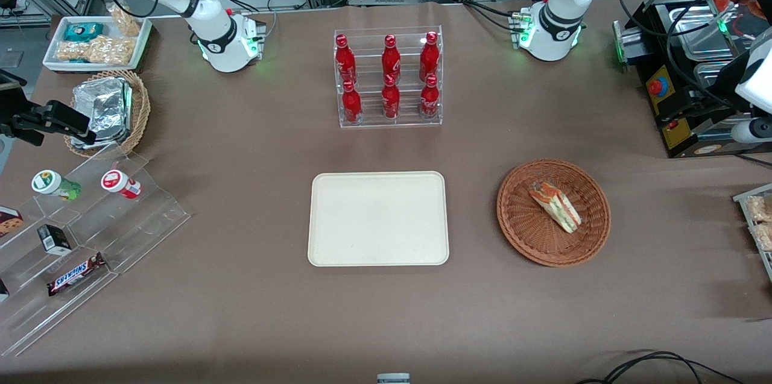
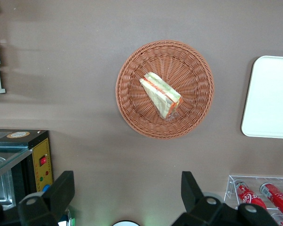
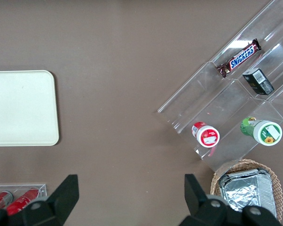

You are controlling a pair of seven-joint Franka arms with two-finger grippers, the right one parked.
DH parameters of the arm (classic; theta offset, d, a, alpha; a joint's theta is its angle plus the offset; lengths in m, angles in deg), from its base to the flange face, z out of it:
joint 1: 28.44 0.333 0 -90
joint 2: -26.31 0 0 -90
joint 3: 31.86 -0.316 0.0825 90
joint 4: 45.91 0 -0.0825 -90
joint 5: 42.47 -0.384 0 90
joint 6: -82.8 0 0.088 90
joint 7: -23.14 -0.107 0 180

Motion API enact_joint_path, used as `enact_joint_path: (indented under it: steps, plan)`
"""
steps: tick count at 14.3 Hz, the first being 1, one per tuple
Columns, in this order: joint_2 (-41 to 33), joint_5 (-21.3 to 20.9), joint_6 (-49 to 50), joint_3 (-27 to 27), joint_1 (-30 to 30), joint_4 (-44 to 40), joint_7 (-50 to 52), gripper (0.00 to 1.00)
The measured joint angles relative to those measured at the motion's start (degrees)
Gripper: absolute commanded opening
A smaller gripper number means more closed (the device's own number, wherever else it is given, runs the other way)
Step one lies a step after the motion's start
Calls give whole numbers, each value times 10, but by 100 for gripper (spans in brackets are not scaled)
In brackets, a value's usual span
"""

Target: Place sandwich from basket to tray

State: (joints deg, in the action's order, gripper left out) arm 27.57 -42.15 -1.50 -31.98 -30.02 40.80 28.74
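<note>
I have the gripper (image 2: 125,200) high above the table with its fingers (image 2: 61,190) spread wide and nothing between them, hanging over bare cloth short of the basket (image 2: 198,66). The sandwich (image 2: 160,95) lies in the basket, near the middle, on its side, its long axis slanted across the weave. The tray (image 1: 379,254) sits beside the basket toward the parked arm's end, well apart from it and bare.

The step I judge to be in hand is the approach. To do it well I want to centre the gripper over the sandwich first, then turn the wrist so the fingers close across the short width of the wedge, on the bread faces, not along its length. I'd come straight down, stopping before the fingertips dig into the wicker. The bread looks soft, so a gentle squeeze should do; too firm and the filling may slip out. Then lift clear of the basket rim before moving sideways to the tray.
</note>
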Motion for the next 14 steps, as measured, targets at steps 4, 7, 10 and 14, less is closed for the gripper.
enact_joint_path:
  steps: [4, 7, 10, 14]
  plan:
    - [3, 0, 0, 0, 0, 0, 0, 100]
    - [7, 0, 0, 0, 0, 2, 0, 100]
    - [14, 0, 1, 1, -2, 18, 0, 100]
    - [19, 0, -9, 3, -10, 70, 0, 100]
